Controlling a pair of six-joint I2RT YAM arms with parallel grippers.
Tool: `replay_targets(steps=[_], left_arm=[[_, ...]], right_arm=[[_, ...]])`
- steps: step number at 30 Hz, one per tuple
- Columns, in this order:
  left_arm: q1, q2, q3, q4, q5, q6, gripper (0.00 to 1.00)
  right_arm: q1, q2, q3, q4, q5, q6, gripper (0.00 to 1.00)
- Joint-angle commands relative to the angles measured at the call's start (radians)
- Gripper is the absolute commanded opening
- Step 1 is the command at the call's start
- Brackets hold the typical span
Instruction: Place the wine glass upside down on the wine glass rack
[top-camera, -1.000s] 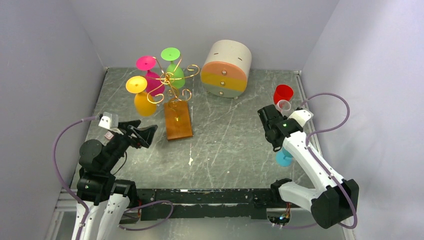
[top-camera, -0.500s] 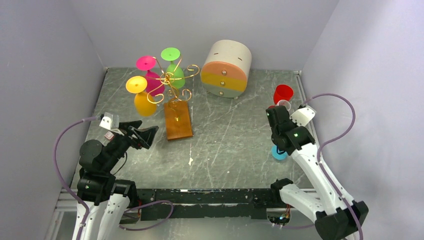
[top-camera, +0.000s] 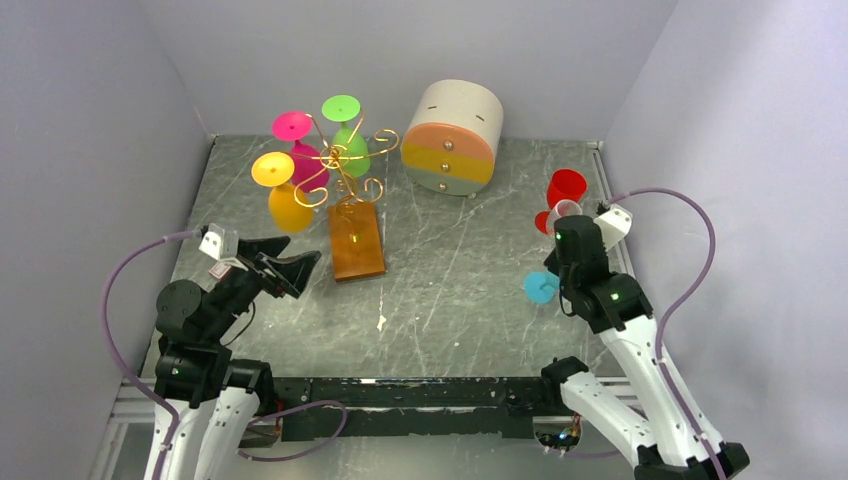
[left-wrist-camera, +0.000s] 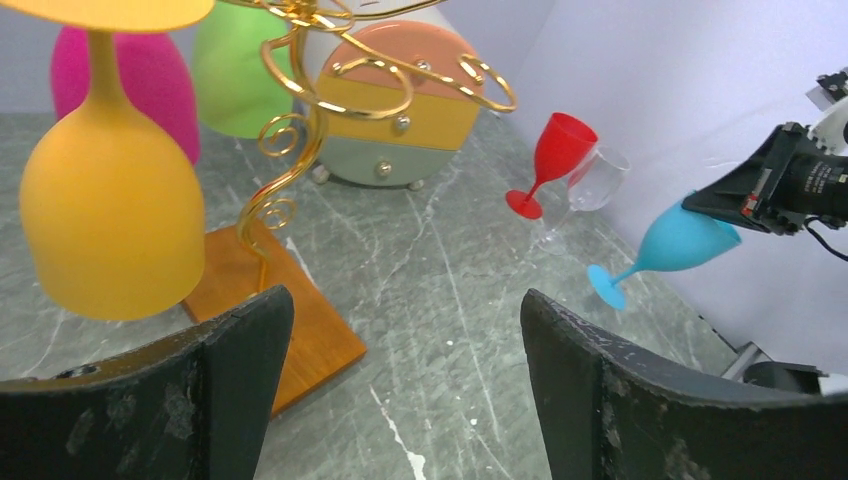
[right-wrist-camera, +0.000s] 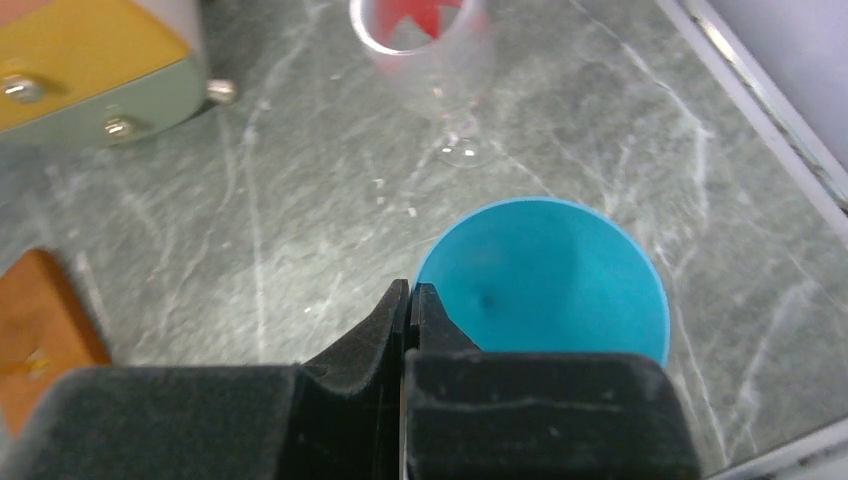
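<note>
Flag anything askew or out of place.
Only the blue wine glass: it leans steeply, foot out sideways, its rim pinched in the shut jaws of the right gripper. Nothing else stands out.

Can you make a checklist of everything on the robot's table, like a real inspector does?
Surface: grey marbled table, a few white specks.
Job's things: gold wine glass rack on its wooden base, with an orange glass, pink glass and green glass hanging upside down; blue wine glass held tilted.
Clutter: round drawer box; red glass and clear glass upright by the right edge.
Grippers: left gripper open and empty, near the wooden base; right gripper has its fingers shut on the blue wine glass's rim.
Cables: a purple cable loops from each arm.
Surroundings: plain walls on three sides.
</note>
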Motion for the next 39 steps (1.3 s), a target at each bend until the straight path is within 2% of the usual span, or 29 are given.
replay_targets(steps=[1, 6, 8, 12, 14, 20, 27, 32, 39], left_arm=[[0.010, 0.031, 0.007, 0.111, 0.111, -0.047, 0.87], [0.010, 0.066, 0.015, 0.167, 0.235, 0.067, 0.85], [0.010, 0.082, 0.006, 0.221, 0.339, 0.143, 0.78], [0.011, 0.097, 0.013, 0.330, 0.442, 0.234, 0.69], [0.010, 0.089, 0.000, 0.390, 0.484, 0.265, 0.70], [0.010, 0.068, -0.034, 0.502, 0.746, 0.422, 0.78], [0.009, 0.093, 0.017, 0.383, 0.848, 0.656, 0.79], [0.009, 0.129, 0.017, 0.375, 0.928, 0.734, 0.76], [0.007, 0.178, 0.023, 0.286, 0.963, 0.874, 0.72]], right_arm=[[-0.006, -0.080, 0.036, 0.100, -0.150, -0.117, 0.00], [-0.006, -0.167, 0.005, 0.221, -0.400, -0.223, 0.00], [-0.006, -0.196, -0.016, 0.278, -0.529, -0.257, 0.00], [-0.005, -0.226, -0.041, 0.363, -0.724, -0.294, 0.00], [-0.006, -0.220, -0.040, 0.386, -0.803, -0.300, 0.00], [-0.006, -0.214, -0.040, 0.478, -1.087, -0.307, 0.00], [-0.006, -0.199, -0.059, 0.676, -1.342, -0.170, 0.00], [-0.005, -0.144, -0.110, 0.885, -1.494, -0.049, 0.00], [-0.004, -0.081, -0.143, 1.114, -1.501, 0.081, 0.00]])
